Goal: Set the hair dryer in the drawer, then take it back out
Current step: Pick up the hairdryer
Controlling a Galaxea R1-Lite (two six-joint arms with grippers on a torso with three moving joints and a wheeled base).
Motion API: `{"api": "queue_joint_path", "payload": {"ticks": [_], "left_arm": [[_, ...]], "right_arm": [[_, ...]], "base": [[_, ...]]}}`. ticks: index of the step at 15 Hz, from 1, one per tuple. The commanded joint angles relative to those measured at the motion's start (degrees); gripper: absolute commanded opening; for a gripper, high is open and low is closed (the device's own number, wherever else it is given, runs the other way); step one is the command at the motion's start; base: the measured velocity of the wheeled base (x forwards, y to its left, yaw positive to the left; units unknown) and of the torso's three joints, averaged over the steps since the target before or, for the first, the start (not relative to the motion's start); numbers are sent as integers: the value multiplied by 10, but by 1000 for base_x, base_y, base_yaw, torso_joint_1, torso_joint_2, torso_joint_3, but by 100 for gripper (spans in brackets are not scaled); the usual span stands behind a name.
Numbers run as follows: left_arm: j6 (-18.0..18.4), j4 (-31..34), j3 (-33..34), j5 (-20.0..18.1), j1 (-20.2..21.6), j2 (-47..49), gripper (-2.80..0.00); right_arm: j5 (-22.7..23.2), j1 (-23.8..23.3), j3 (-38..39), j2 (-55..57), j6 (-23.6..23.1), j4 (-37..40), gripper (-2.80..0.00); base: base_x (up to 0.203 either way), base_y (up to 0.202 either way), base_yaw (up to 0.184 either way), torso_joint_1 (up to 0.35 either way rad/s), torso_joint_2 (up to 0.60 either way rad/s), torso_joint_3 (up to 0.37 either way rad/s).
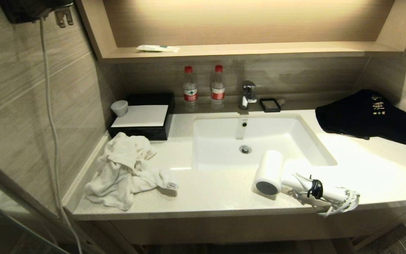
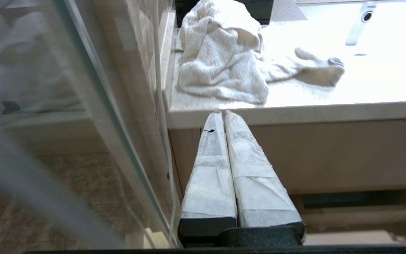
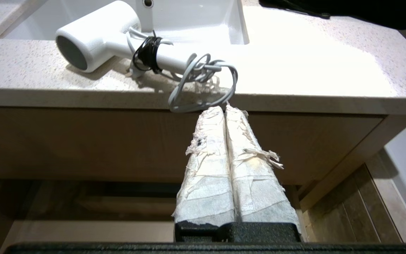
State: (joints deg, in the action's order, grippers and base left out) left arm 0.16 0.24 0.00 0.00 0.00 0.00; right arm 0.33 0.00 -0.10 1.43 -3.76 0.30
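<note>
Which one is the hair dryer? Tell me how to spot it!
Find the white rectangular sink in the pale speckled stone countertop. At the sink's front right corner, near the counter's edge, lies the white hair dryer. Only it has a fat round barrel with a dark grey end and a cord strapped to its handle.

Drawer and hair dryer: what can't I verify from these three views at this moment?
- Drawer: no view shows a labelled front; the head view and both wrist views show only a plain wood panel.
- Hair dryer: its plug is lost in the bundled cord.
- Wall unit: cut off by the head view's top edge.
- Black cloth: its gold lettering is only partly in view.
</note>
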Motion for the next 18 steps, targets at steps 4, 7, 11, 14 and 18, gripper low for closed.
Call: {"api": "queue_joint_path", "payload": {"ticks": [4,7,11,14,18], "left_arm": [[0,0,1,0,0,0,-280],[0,0,1,0,0,1,-280],[-1,0,1,0,0,1,-280],[0,0,1,0,0,1,-280],[0,0,1,0,0,1,-280]], "right_arm": [[0,0,0,1,0,-1,-280],[3,0,0,1,-5,0,-280],[2,0,-72,25,-7,44,-280],[13,6,-273,140,-5,189,-280],[36,60,-475,387,-9,344,-280]], "base": [[0,0,0,264,-142,121],[0,0,0,38,-23,24],[0,0,0,0,0,0],[0,0,0,0,0,0],[0,0,0,0,0,0]]}}
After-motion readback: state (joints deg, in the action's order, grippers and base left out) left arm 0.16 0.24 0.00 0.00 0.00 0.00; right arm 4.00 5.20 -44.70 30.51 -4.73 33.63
